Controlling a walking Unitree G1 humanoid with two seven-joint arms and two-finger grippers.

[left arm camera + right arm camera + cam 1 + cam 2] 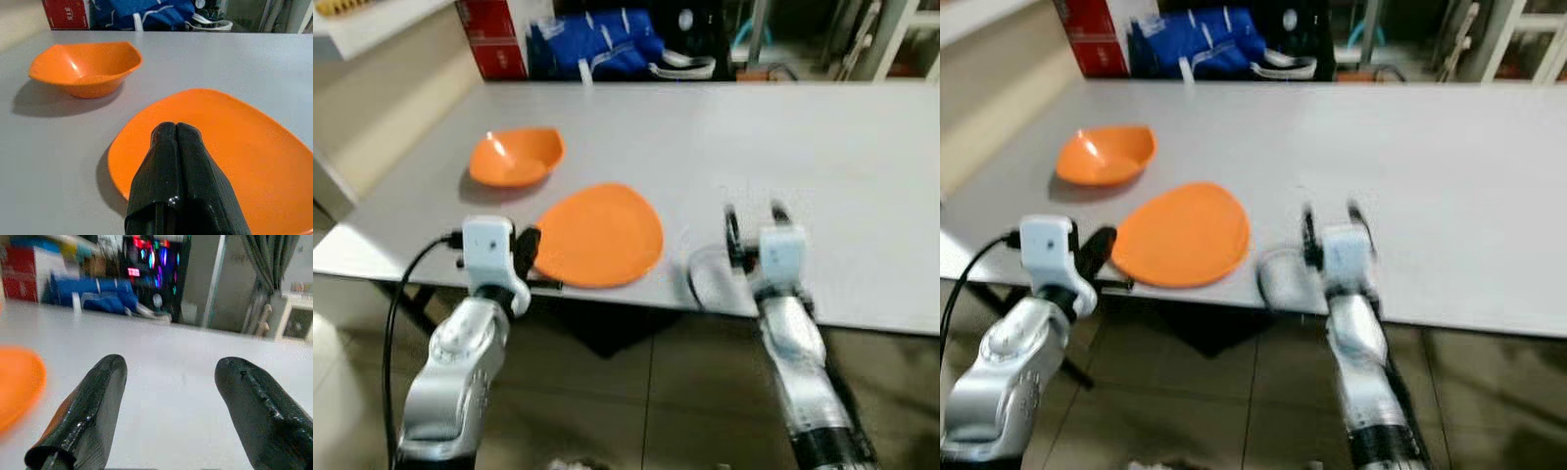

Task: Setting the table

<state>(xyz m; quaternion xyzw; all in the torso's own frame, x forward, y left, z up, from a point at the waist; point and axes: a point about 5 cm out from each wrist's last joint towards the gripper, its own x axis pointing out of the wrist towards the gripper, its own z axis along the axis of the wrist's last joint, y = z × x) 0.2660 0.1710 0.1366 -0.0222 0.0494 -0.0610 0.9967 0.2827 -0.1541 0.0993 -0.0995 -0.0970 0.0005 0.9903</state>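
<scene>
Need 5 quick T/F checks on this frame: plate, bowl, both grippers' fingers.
1. The orange plate lies flat near the table's near edge. True.
2. The orange bowl sits on top of the plate. False: it stands on the table beside the plate, apart from it, farther from the robot.
3. The left gripper has its fingers pressed together over the plate's rim. True.
4. The right gripper is shut on the plate. False: its fingers are spread apart over bare table, holding nothing.
5. The bowl holds food. False: the bowl looks empty.
</scene>
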